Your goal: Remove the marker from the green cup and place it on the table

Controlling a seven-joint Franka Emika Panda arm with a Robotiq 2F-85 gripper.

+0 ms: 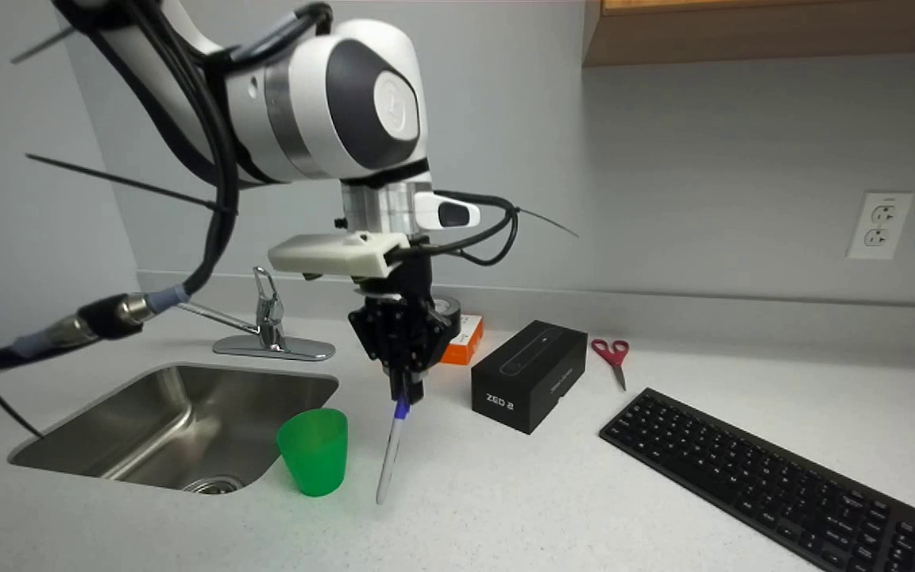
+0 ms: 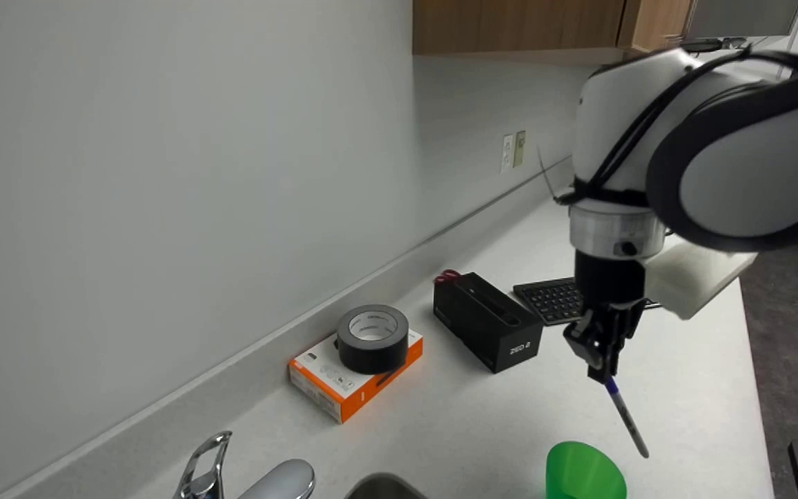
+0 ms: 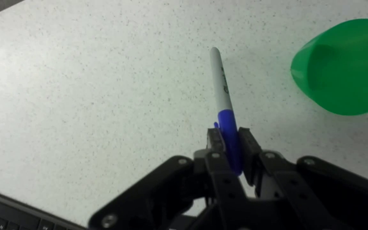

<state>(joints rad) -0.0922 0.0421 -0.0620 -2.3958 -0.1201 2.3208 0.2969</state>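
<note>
Currently, the gripper (image 3: 232, 138) is holding the marker (image 3: 221, 83) — its jaws are standing narrow, one along each side of the blue-purple cap. In the wrist view the rounded cap end is reaching back between them, while the pale body is projecting outward, well past the tips. In both exterior views the marker is jutting down below the gripper, tilting off vertical with the body end lowest. Cannot tell whether that end is touching the table (image 1: 505, 508).

The green cup (image 1: 314, 454) is standing upright on the table, near the sink (image 1: 267, 389). The marker is hanging fully outside it — near, but with the table showing between the two in the wrist view.

Other items: a black box (image 1: 529, 377) is lying on the table, with red-handled scissors (image 1: 612, 353) just beside it and a keyboard (image 1: 775, 473) near both. In an exterior view a tape roll (image 2: 371, 357) is resting on an orange-and-white box (image 2: 364, 396). A chrome faucet (image 1: 269, 334) is standing behind the sink; the robot arm (image 1: 330, 103) is showing above the gripper.
</note>
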